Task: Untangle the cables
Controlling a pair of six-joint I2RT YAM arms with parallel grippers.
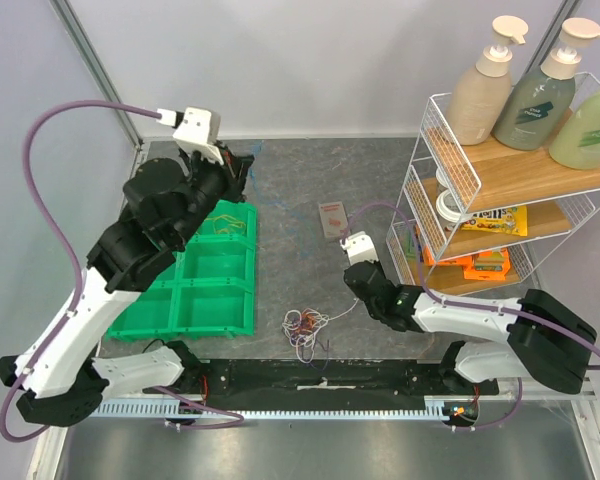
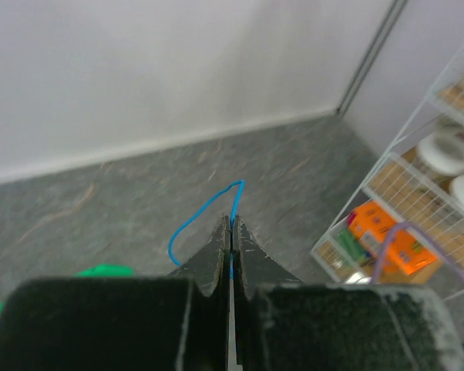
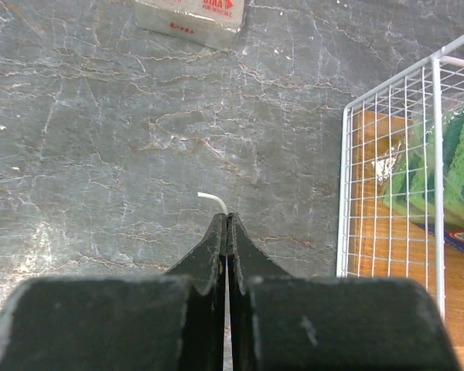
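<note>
While your left jaws clench the blue wire (image 2: 237,185) and right jaws the white wire (image 3: 209,198), a hard pull could tighten the tangle (image 1: 305,325) or slip a wire.

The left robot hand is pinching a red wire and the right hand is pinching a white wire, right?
Not quite. The left gripper is shut on a blue cable, not a red one, as the left wrist view shows. The rest is right: the right gripper is shut on a white cable.
</note>
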